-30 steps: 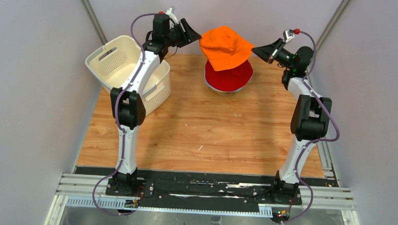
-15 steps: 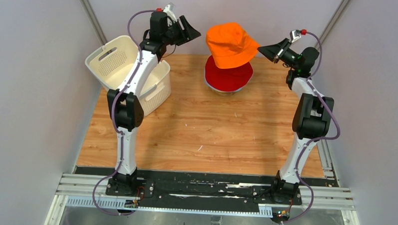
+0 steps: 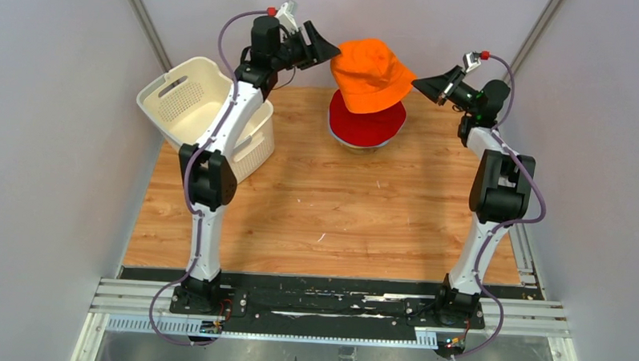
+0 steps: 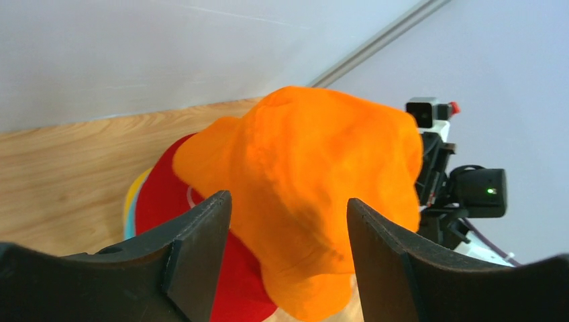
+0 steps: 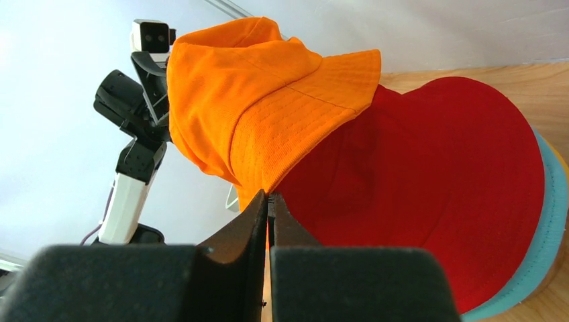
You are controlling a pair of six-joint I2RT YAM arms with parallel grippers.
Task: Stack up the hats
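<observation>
An orange hat (image 3: 372, 70) hangs tilted over the stack, its brim pinched on the right by my right gripper (image 3: 417, 85). The right wrist view shows that gripper (image 5: 270, 196) shut on the edge of the orange hat's (image 5: 255, 100) brim. Below it the red hat (image 3: 366, 126) tops the stack, with a teal brim (image 5: 547, 201) and a yellow edge (image 4: 132, 194) showing under it. My left gripper (image 3: 330, 50) is at the orange hat's left side, open. Seen from the left wrist, the orange hat (image 4: 315, 168) lies just beyond the spread left gripper (image 4: 288, 201).
A white perforated basket (image 3: 182, 103) stands tipped at the back left, beside the left arm. The grey back wall is close behind the stack, and grey side walls bound the wooden table (image 3: 331, 205).
The right gripper has held the orange hat at about the same height over the stack. The left gripper pulled back, then moved right up to the hat's left side with its jaws wider.
</observation>
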